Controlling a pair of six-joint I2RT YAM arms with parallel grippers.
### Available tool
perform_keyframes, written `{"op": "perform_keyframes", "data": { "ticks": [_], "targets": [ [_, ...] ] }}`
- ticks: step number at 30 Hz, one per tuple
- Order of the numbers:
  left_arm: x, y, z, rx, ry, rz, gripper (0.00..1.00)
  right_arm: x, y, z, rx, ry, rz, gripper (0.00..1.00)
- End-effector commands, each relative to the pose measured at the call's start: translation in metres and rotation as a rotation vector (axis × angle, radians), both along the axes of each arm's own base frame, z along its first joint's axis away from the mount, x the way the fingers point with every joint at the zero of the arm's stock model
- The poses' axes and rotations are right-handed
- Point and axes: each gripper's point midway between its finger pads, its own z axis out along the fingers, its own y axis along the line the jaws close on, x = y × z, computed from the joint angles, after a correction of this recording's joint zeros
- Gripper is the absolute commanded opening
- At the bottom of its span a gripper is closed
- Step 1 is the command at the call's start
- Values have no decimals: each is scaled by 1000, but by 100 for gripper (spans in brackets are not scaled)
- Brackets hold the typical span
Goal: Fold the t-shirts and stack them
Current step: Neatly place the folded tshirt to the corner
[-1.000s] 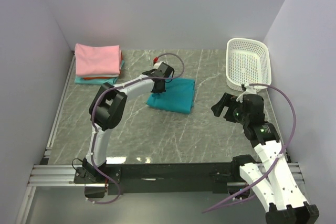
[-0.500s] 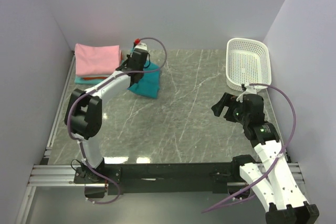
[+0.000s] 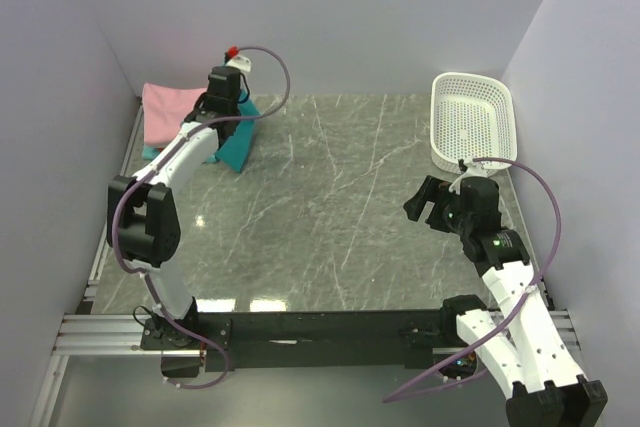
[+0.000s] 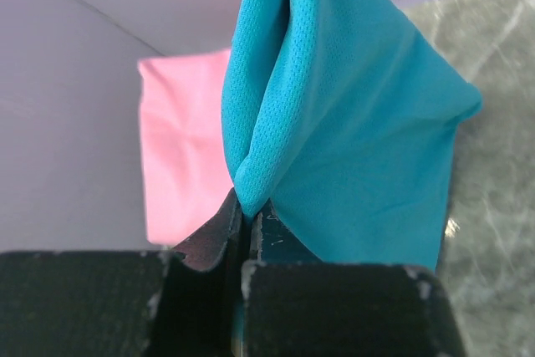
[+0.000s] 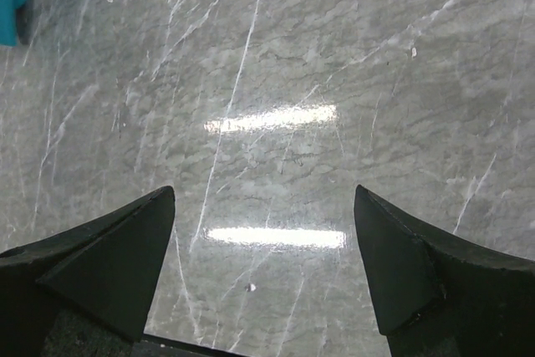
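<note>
Top external view gives us the left tool [image 3: 224, 99] reaching to the back left corner of the worktop [image 3: 340, 217]. The teal-blue t-shirt [image 3: 238, 143] hangs from it as a folded panel. The arm covers the upper part of the cloth, and we cannot tell whether its lower end touches the worktop. Just to its left lies the pink t-shirt [image 3: 163, 107], folded flat and partly hidden behind the arm. A thin aqua edge [image 3: 149, 152] shows beneath it; what else is in that pile we cannot make out.

From the left wrist we see the left tool [image 4: 247, 215] pinched almost together on a fold of the teal-blue t-shirt [image 4: 351, 123], which cuts off the pink t-shirt [image 4: 180, 148] behind it.

The right tool [image 3: 425, 202] hovers near the white basket [image 3: 472, 122], well apart from the shirts. Its own camera shows the right tool [image 5: 263, 196] spread wide over bare worktop [image 5: 276, 56], gripping nothing.
</note>
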Motion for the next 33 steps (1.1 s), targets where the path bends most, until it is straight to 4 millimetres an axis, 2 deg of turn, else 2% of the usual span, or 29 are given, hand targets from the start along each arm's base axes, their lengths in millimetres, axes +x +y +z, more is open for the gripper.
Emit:
{"op": "perform_keyframes", "data": {
  "ticks": [1,10,20,25,29,32,33],
  "targets": [
    [10,8,51,-3,-99,-26,1,8,-5,5,-16,-35,-16,93],
    [10,14,82,-72,-149,-56,1,9,-6,2,-21,-19,-21,93],
    [7,29,135,-173,-255,-43,0,9,-7,4,-21,-26,-28,93],
    [13,44,131,-198,-252,-35,1,9,-9,5,-28,-28,-41,93],
    [20,52,116,-213,-229,-44,0,9,-15,9,-40,-48,-76,93],
    [28,65,102,-226,-206,-36,0,9,-19,7,-50,-34,-94,93],
    [29,74,99,-222,-203,-20,0,9,-19,6,-53,-30,-98,93]
  ]
}}
